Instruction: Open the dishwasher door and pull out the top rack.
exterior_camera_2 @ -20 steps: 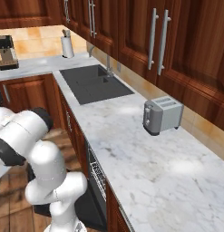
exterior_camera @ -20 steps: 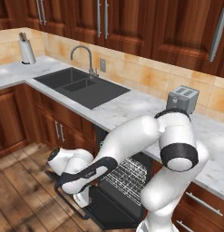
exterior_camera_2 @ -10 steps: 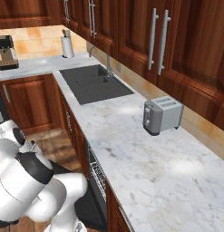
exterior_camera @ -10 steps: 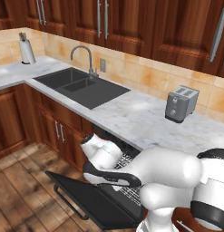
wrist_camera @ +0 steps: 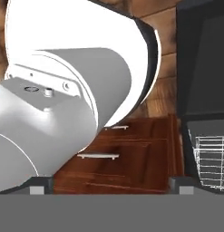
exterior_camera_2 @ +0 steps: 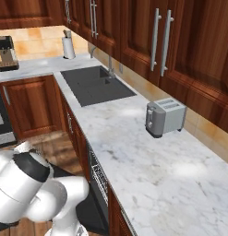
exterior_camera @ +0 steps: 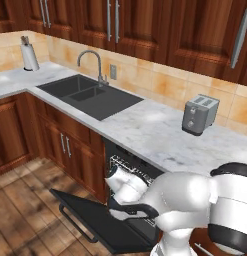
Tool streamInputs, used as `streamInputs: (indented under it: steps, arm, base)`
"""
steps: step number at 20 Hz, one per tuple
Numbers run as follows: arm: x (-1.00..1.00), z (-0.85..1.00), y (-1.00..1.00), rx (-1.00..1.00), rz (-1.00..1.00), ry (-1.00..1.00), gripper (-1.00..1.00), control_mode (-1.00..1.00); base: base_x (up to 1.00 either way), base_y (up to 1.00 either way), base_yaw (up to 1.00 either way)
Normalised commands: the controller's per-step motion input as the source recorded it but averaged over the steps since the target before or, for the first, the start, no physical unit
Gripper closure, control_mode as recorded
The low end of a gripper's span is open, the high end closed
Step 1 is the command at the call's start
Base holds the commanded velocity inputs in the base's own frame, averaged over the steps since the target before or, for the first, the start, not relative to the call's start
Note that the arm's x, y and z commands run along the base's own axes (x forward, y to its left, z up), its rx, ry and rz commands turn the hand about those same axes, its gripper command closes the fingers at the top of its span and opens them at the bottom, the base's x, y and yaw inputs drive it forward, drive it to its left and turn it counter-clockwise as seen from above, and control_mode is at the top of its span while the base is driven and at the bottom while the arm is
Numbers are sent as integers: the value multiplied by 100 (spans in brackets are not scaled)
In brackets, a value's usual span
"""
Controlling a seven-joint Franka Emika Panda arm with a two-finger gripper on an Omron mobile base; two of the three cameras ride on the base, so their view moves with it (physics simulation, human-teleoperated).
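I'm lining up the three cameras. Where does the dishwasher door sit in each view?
Left base view: dishwasher door lies folded down, bottom centre-left.
Right base view: a dark strip at bottom centre, beside the arm.
Hand view: dark panel at the upper right.
Shared landmark: the top rack.

Matte black on the dishwasher door (exterior_camera: pixel 90 215), flat and dull with barely a sheen, its bar handle (exterior_camera: pixel 77 230) the same dark finish, while the top rack (wrist_camera: pixel 212 158) shows as thin silver-white wire. The counter (exterior_camera_2: pixel 147 156) is smooth pale marble with grey veining, the cabinets (exterior_camera: pixel 65 145) glossy reddish-brown wood with slim metal pulls. The toaster (exterior_camera_2: pixel 165 116) looks like brushed grey metal, the sink (exterior_camera: pixel 90 95) a matte dark basin, and the floor (exterior_camera: pixel 20 200) brown wood planks.
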Motion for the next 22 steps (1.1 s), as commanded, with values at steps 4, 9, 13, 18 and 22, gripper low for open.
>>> streamInputs:
  steps: [4,9,13,18,22]
  arm:
    - [70,-64,0,-36,13,15,-100,-100]
    - [70,-6,-11,-28,3,11,-100,-100]
    - [66,0,-14,-15,1,26,-100,-100]
    - [46,-16,-6,-10,0,16,-100,-100]
    - [37,-64,-4,-6,2,4,-100,-100]
  base:
    - [0,0,0]
    - [0,0,0]
    - [0,0,0]
    - [0,0,0]
    - [0,0,0]
